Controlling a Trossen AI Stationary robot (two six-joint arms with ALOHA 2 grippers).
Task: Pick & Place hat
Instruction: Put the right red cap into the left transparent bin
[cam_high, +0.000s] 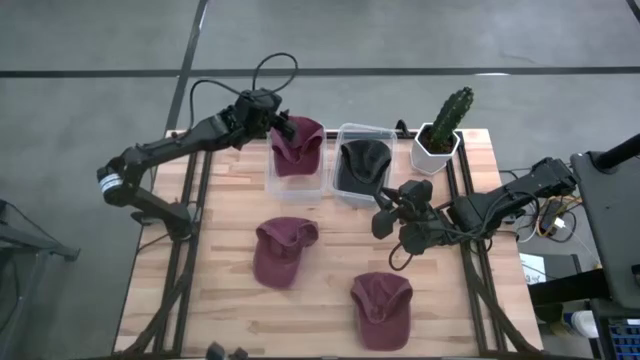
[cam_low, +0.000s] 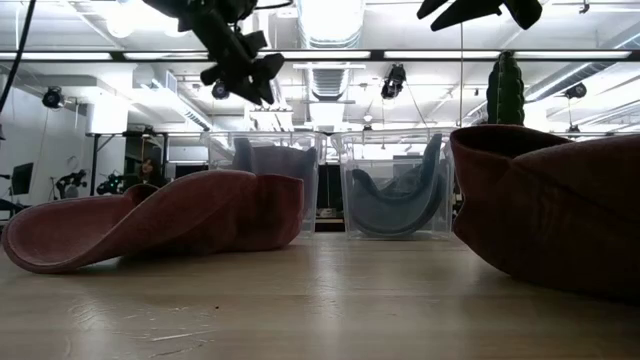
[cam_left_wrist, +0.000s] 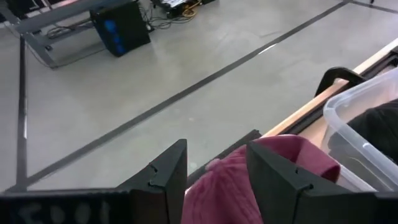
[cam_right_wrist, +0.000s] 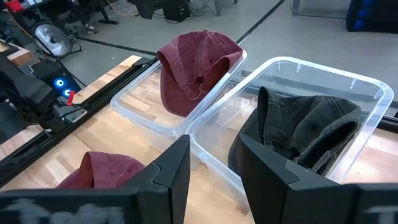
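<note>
We noted the left gripper (cam_high: 283, 126) above the left clear bin (cam_high: 275, 183), fingers parted with a maroon hat (cam_high: 298, 146) showing between them; contact unclear. Hat draped over the bin's far rim. Right gripper (cam_high: 385, 212) hung beside the dark-hat bin (cam_high: 352, 131), parted, empty. Two maroon hats (cam_high: 281, 250) lay on the worktop (cam_high: 220, 290).

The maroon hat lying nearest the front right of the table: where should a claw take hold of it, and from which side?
Judging by the high view, the maroon hat lies flat with its crown toward the bins and its brim toward the front edge. I would come straight down and pinch the soft crown near its upper fold, since the fabric bunches there. The right claw is nearest.
</note>
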